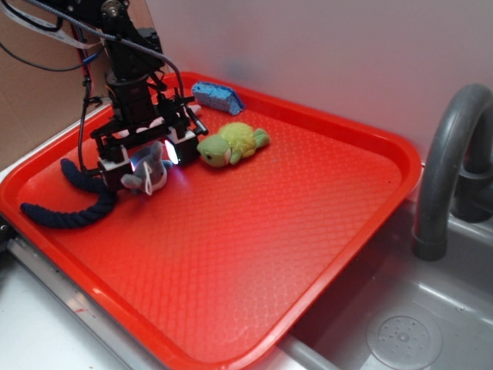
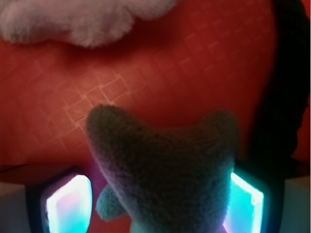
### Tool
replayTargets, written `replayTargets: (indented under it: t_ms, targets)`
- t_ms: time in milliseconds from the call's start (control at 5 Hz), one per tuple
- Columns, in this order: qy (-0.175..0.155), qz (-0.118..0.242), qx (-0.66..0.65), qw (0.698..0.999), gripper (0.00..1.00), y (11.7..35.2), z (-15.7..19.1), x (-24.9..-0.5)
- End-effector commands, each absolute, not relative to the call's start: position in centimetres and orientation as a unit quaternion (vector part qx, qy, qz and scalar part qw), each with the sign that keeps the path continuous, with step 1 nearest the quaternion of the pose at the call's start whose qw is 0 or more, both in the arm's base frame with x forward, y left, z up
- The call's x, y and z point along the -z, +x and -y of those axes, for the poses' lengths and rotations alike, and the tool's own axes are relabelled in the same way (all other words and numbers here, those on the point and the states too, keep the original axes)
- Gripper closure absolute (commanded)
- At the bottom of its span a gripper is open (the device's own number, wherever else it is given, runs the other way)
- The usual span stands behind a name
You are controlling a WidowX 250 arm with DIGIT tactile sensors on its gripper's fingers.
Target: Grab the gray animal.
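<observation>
Gray animal (image 2: 170, 170) (ears up) between the claw (image 1: 146, 163) fingers (image 2: 70, 206).

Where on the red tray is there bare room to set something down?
Free: the tray's whole near and right half, from the green turtle toward the sink. Crowded: the far-left corner, where the gripper straddles the gray animal, beside the dark rope and blue sponge.
</observation>
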State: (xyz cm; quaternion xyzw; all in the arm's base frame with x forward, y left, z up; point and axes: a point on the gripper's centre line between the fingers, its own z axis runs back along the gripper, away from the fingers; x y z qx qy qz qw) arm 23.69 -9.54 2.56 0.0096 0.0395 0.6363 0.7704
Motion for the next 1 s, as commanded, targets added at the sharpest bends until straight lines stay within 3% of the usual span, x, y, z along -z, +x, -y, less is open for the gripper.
replayTargets:
  t_ms: [0, 200, 400, 600, 800]
  targets:
    - [-0.001, -0.027, -0.566, 0.824, 1.00, 22.3, 10.1, -3.7]
    - [-0.028, 0.052, -0.523, 0.850, 1.00, 22.9, 10.7, -8.5]
    - [-0.085, 0.104, -0.490, 0.862, 1.00, 23.1, 11.5, -13.5]
    - [-0.162, 0.103, -0.377, 0.906, 1.00, 23.6, 11.9, -18.6]
    - [-0.154, 0.148, -0.325, 0.921, 1.00, 22.2, 11.9, -23.6]
